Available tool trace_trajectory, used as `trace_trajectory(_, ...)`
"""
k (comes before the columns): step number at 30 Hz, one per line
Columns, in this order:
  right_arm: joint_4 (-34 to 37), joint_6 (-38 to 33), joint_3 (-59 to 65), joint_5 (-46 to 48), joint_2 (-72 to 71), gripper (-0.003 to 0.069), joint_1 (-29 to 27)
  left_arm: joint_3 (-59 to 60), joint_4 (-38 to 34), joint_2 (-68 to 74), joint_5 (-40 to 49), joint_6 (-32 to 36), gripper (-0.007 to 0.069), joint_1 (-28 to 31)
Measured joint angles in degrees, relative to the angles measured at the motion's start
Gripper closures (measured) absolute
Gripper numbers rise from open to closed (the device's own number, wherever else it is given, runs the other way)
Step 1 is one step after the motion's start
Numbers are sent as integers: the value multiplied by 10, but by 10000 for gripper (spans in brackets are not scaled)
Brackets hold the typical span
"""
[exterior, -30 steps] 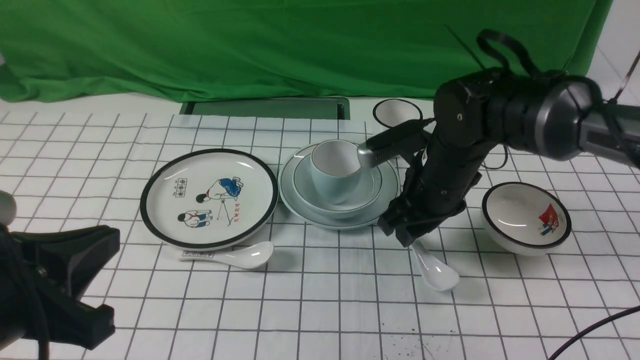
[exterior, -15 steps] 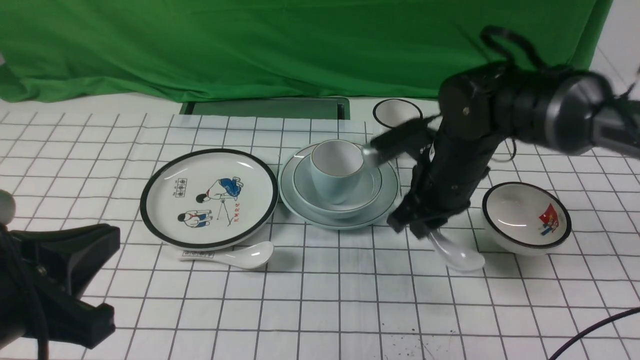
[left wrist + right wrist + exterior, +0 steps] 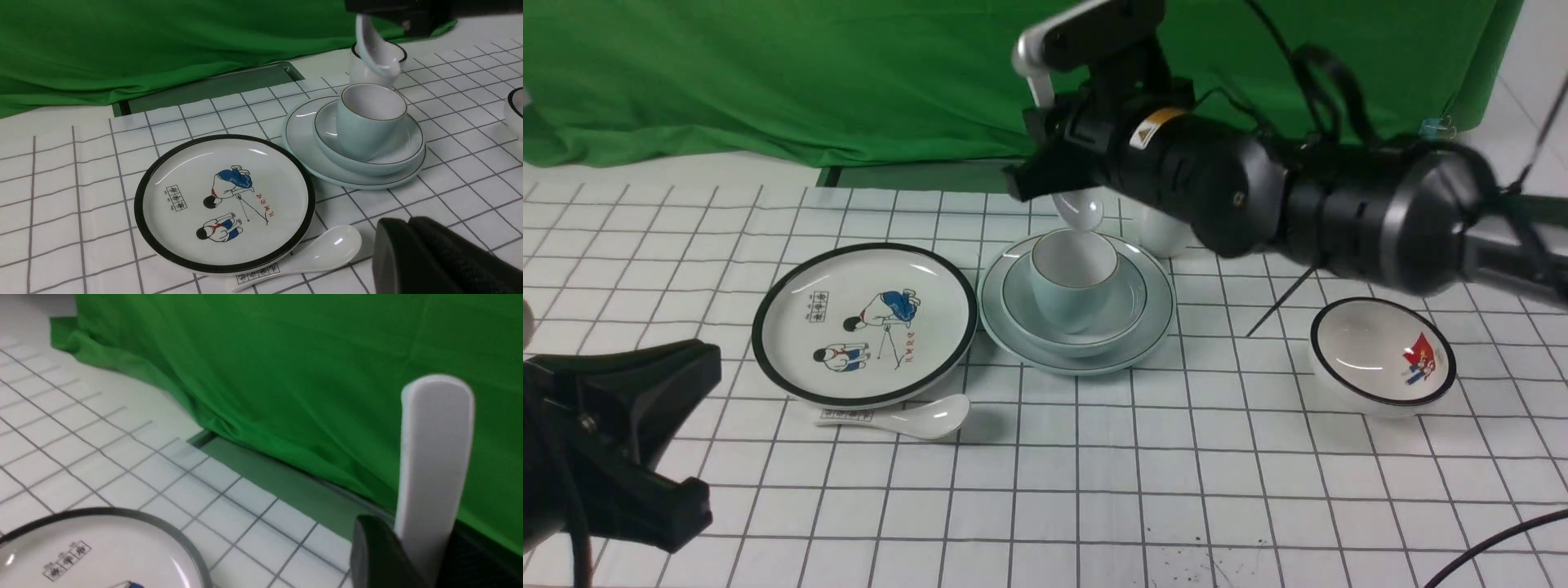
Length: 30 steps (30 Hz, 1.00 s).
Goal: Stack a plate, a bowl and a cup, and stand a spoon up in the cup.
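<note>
The pale blue cup [image 3: 1072, 282] stands in the pale blue-grey bowl [image 3: 1131, 306], which sits on the pale blue-green plate [image 3: 1160, 327] at the table's middle. My right gripper [image 3: 1058, 178] is shut on the plain white spoon [image 3: 1078, 211]. The spoon hangs bowl-end down just above the cup's mouth, and also shows in the left wrist view [image 3: 374, 51]. Its handle [image 3: 437, 457] sticks out between the right fingers [image 3: 380, 555]. My left gripper [image 3: 621, 441] is shut and empty, held well above the table at the near left.
A black-rimmed cartoon plate [image 3: 864, 322] lies left of the stack, with a marked white spoon [image 3: 907, 418] at its near edge. A black-rimmed picture bowl [image 3: 1382, 355] is at the right. A black-rimmed cup [image 3: 1164, 233] stands behind the stack. Green cloth hangs at the back.
My right arm has lifted the plain spoon off the table to the right of the plate and carried it up and left to just above the cup. The left arm has barely moved.
</note>
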Motion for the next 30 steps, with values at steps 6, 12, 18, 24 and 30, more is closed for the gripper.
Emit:
trace_trajectory(6,2,17,5,1,41,470,0,0,0,0,0,0,657,0)
trace_trajectory(12,3,-7,5,81,5,328,-1,0,0,0,0,2,657,0)
trace_trajectory(18,-19,-16,5,317,-154,550,-25,0,0,0,0,2,657,0)
trace_trajectory(24,-114,7,90,395,-370,645,-31,0,0,0,1,2,657,0)
trace_trajectory(30,-128,15,299,304,-569,645,-31,0,0,0,1,2,657,0)
